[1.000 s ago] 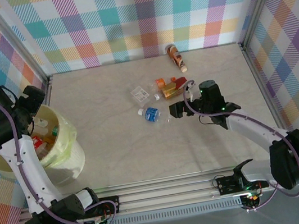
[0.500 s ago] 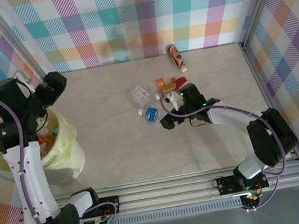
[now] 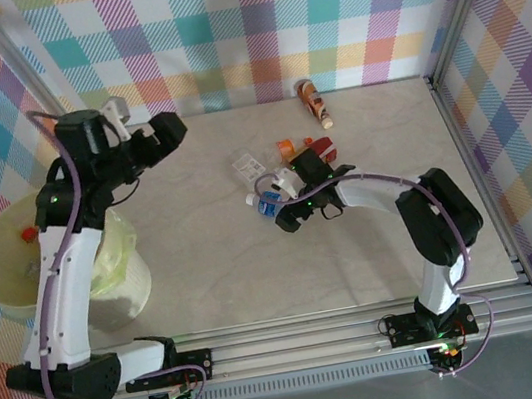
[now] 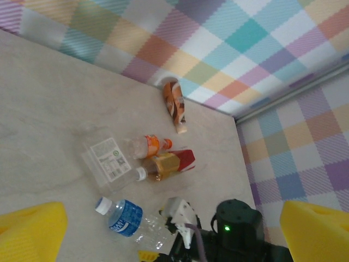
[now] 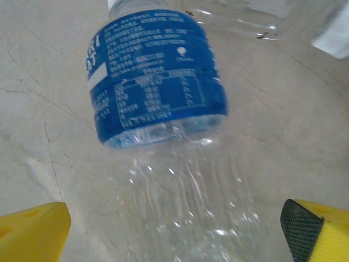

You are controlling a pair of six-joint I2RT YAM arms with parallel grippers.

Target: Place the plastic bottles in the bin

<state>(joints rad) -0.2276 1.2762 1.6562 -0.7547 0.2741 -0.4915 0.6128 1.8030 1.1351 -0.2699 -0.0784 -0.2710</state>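
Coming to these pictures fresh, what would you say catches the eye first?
The blue-labelled bottle stands out first, lying on the table between the yellow fingers of the open right gripper. Next come the bright checked walls around the table, and the big pale yellow bin at the left edge of the top view.

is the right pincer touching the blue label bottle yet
Apart. The right wrist view shows the blue-label bottle lying between the open fingers of the right pincer, with bare table visible on either side of it.
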